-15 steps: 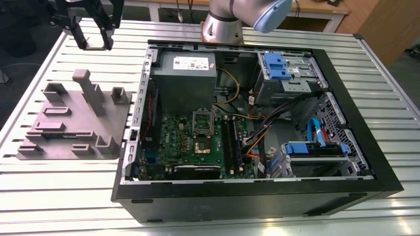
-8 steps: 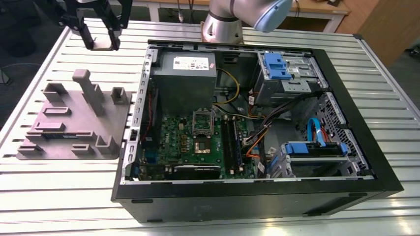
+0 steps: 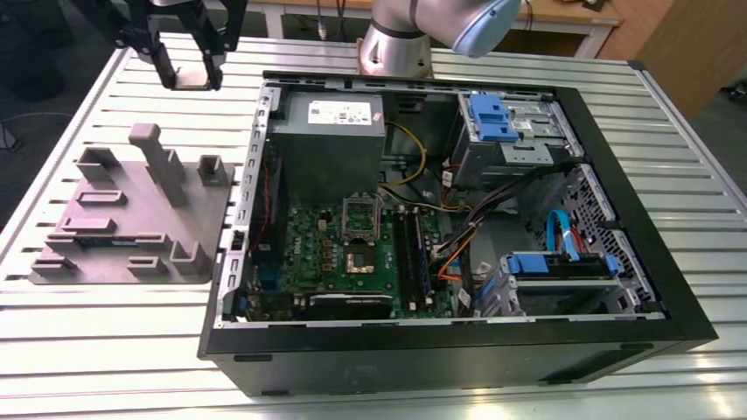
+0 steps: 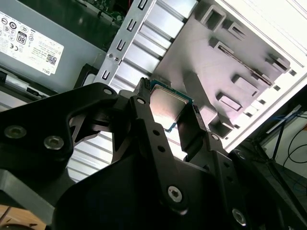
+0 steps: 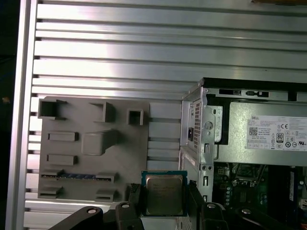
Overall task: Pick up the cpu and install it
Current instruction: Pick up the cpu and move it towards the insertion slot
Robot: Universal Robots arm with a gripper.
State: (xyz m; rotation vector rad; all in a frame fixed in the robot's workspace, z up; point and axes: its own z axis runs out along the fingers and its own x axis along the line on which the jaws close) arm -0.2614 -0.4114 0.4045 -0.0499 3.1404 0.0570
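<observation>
Tool: in both wrist views the tool [image 5: 164, 203] is pinched in on the cpu [image 5: 164, 193], with one black finger [image 5: 135, 201] on each of two opposite edges. It's a narrow hold, and nothing else is in it.
Cpu: it's up in the air, clear of every surface! In the second wrist view the cpu [image 4: 168, 106] sits between the fingertips with its silver-grey top and thin green rim on show.
Why the edge hold: I'd say gripping the sides keeps both flat faces free, so the contact side isn't pressed or smeared.
Position: in the exterior view the tool [image 3: 187, 74] hangs over the slatted desk [image 3: 117, 350]. It is past the far end of the grey fixture tray [image 3: 129, 219] and just outside the case [image 3: 467, 350], at the corner by the power supply [image 3: 327, 131].
Fixture tray: it lies flat on the desk beside the case. Its pockets and posts look shaped to park parts within easy reach.
Socket: the socket [image 3: 359, 229] on the motherboard [image 3: 315, 254] lies uncovered inside the case, well apart from the tool.
Progress: by my reading the pick-up is done, and the cpu is not yet seated.
</observation>
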